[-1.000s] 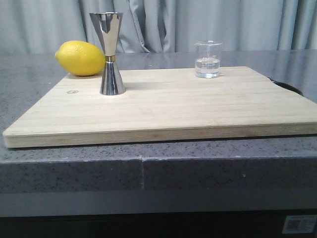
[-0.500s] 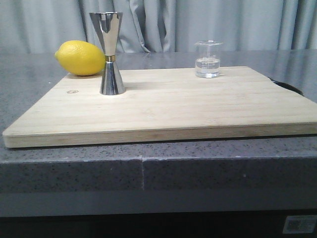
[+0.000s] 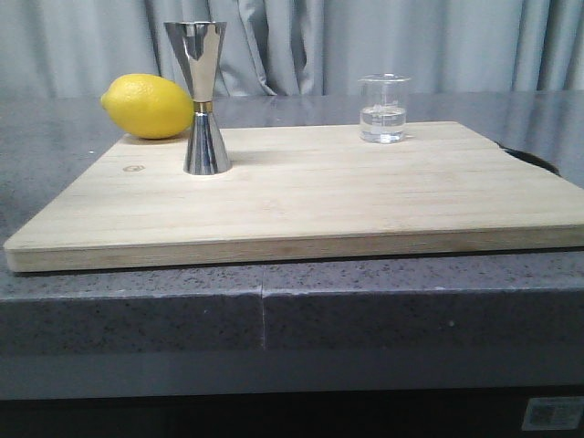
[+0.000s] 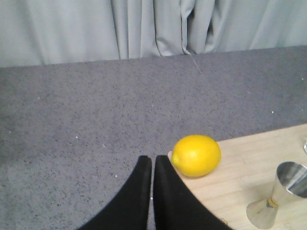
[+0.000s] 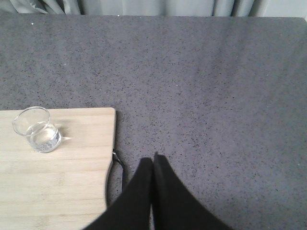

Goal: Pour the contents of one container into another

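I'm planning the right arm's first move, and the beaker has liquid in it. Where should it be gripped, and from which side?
Probably grip the glass beaker around its straight wall, above the liquid line and below the flared rim, coming in level from the board's right edge. It stands upright and apart from the steel jigger, so that side is open. The right gripper is shut and must open first.

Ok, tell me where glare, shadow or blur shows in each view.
Front view: bright reflections streak the shiny steel hourglass jigger, which casts a soft shadow rightwards across the pale wooden cutting board; the small clear glass beaker stays sharp. Left wrist view: the closed left gripper looks soft-edged, the yellow lemon evenly lit. Right wrist view: the right gripper is blurred, and the beaker throws a light glint onto the board.
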Controlling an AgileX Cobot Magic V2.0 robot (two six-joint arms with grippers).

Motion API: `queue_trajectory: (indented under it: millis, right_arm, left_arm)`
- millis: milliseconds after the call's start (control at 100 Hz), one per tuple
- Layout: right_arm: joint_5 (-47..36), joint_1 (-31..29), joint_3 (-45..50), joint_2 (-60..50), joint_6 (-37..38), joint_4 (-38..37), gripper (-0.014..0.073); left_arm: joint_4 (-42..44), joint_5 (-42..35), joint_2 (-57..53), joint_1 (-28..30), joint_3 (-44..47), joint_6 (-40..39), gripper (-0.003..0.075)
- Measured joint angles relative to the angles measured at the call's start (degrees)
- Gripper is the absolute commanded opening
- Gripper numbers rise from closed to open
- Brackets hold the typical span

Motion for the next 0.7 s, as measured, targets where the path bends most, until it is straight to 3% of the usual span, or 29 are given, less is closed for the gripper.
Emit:
queue_trajectory:
  millis: [320,420,490,570,700]
  right_arm:
    - [0.25,0.00,-0.39,3.17,0.00,-0.03,-0.0053]
    - [-0.12,0.00,-0.49,3.21,0.00,-0.03,-0.0006]
    - [-0.42,0.00,-0.49,3.21,-0.08,-0.03,0.0079]
    - [-0.67,0.00,-0.49,3.21,-0.08,-0.03,0.0238]
    - [-1.17,0.00,-0.49,3.21,-0.08,-0.03,0.0540]
  left_arm:
    - [-0.18,6.04,3.35,0.00,0.00,0.79,-0.0018]
    - [-0.18,6.25,3.58,0.00,0.00,0.79,-0.0015]
    - [-0.43,6.29,3.58,0.00,0.00,0.79,0.0011]
    - [-1.41,6.43,3.58,0.00,0.00,0.79,0.0075]
    - [-3.87,6.43,3.58,0.00,0.00,1.76,0.0277]
